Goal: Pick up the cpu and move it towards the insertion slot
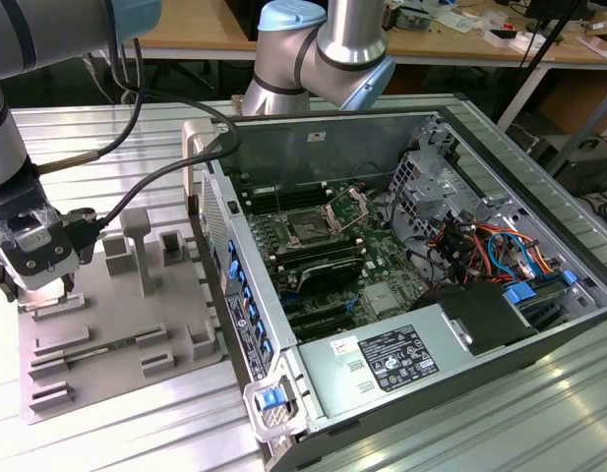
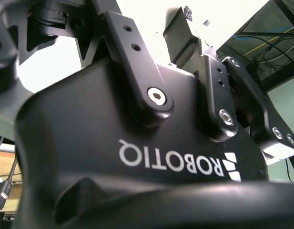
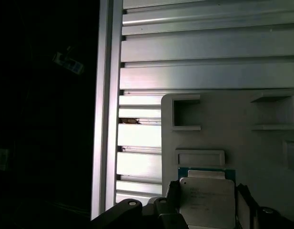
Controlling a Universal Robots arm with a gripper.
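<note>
The cpu (image 3: 206,200), a pale silvery square on a green board, is held above the grey tray (image 3: 223,124) in the first wrist view. My gripper (image 3: 207,212) straddles it, with one dark finger pressed against each of two opposite sides. In the exterior view the gripper (image 1: 39,293) hangs low over the tray's (image 1: 116,339) corner at that view's far left; the cpu is hidden under it there. The insertion slot (image 1: 308,230), a dark square socket in a steel frame with its bracket raised, sits on the motherboard inside the open computer case, well to the exterior view's right of the gripper.
Raised blocks (image 1: 136,241) stand on the tray between the gripper and the case's side wall (image 1: 224,265). A power supply (image 1: 396,359) and coloured cables (image 1: 490,251) fill the case's near and right parts. The slatted metal table's edge (image 3: 106,95) runs close beside the tray.
</note>
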